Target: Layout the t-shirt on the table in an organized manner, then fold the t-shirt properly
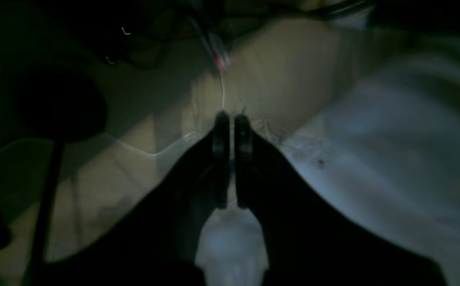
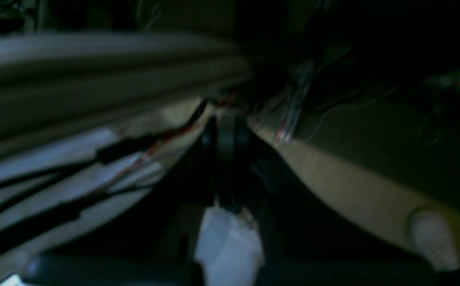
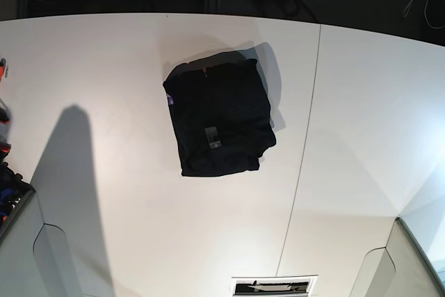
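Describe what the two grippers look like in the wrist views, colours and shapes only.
The left gripper shows two slim black fingers with rounded tips, widening into dark bodies. The right gripper is also black, too blurred for detail. Behind it run black cables and thin red wires.

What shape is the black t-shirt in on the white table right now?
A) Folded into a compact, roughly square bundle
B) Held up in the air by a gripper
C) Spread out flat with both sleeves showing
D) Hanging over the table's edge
A: in the base view the t-shirt lies as a compact, roughly square bundle on the table, with no gripper touching it.
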`<act>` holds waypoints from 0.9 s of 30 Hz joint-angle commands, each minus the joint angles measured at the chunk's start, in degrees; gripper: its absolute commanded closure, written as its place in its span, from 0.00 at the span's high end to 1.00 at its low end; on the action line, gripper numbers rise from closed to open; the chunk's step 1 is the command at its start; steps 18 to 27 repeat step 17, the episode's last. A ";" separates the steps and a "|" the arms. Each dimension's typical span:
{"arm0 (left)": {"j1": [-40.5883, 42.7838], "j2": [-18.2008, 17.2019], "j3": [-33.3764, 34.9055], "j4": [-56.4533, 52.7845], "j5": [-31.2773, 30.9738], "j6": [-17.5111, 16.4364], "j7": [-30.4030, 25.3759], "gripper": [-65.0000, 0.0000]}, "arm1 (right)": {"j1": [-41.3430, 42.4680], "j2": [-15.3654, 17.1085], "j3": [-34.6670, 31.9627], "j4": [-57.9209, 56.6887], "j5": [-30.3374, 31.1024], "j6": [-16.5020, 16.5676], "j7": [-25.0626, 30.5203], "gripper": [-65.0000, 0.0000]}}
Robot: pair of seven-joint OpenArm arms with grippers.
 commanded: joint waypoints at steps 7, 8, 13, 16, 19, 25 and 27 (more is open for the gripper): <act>-7.41 1.97 16.09 -16.92 13.11 5.25 -5.40 0.04 | 0.55 0.57 -5.20 -10.67 -11.30 -1.62 -1.25 0.00; -9.55 3.02 18.47 -20.02 15.15 6.84 -5.44 0.04 | 1.38 0.59 -6.01 -13.27 -12.31 -2.23 -1.25 0.00; -21.31 9.66 28.46 -37.73 21.16 15.17 -9.40 0.04 | 9.79 0.57 -9.46 -30.53 -16.15 -5.07 -1.25 0.00; -28.35 14.08 31.82 -48.89 22.18 15.08 -11.76 0.04 | 16.57 0.55 -11.21 -41.59 -16.52 -5.44 -1.07 0.00; -30.51 15.41 32.44 -52.37 22.56 15.08 -12.74 0.04 | 18.88 0.39 -11.63 -44.89 -16.52 -5.44 -1.05 0.00; -30.51 15.41 32.44 -52.37 22.56 15.08 -12.74 0.04 | 18.88 0.39 -11.63 -44.89 -16.52 -5.44 -1.05 0.00; -30.51 15.41 32.44 -52.37 22.56 15.08 -12.74 0.04 | 18.88 0.39 -11.63 -44.89 -16.52 -5.44 -1.05 0.00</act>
